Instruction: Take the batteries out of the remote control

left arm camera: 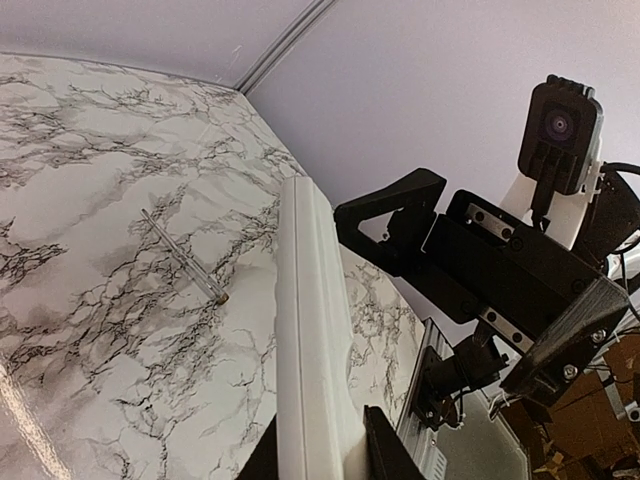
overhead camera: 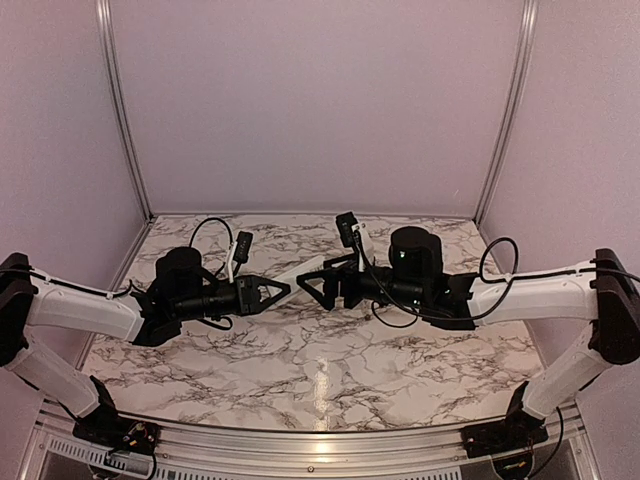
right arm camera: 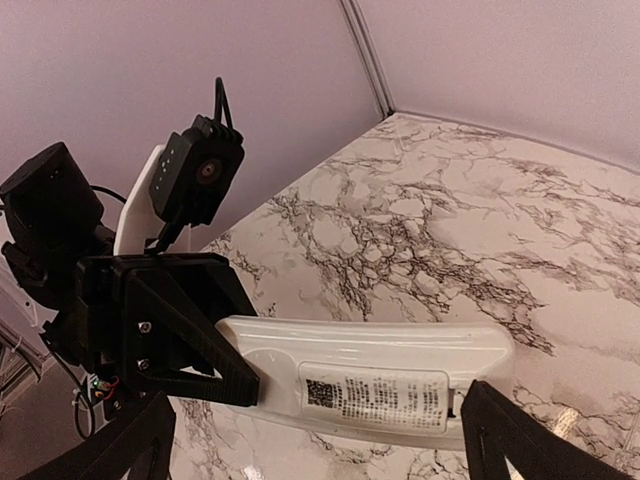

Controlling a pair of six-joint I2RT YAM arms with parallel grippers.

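Observation:
The remote control (overhead camera: 300, 272) is a slim white bar held in the air between the two arms. My left gripper (overhead camera: 280, 291) is shut on one end of it. In the left wrist view the remote (left arm camera: 305, 330) rises from between my left gripper's jaws (left arm camera: 315, 462). In the right wrist view its labelled back cover (right arm camera: 385, 395) faces the camera and is closed. My right gripper (right arm camera: 320, 450) is open, with a finger (right arm camera: 530, 435) close to the remote's free end, which it does not grip. The batteries are hidden.
A thin grey rod (left arm camera: 185, 257) lies on the marble table (overhead camera: 320, 370) behind the remote. Lilac walls with metal rails close off the back and sides. The left gripper's finger (right arm camera: 190, 340) and its wrist camera (right arm camera: 200, 175) fill the left of the right wrist view.

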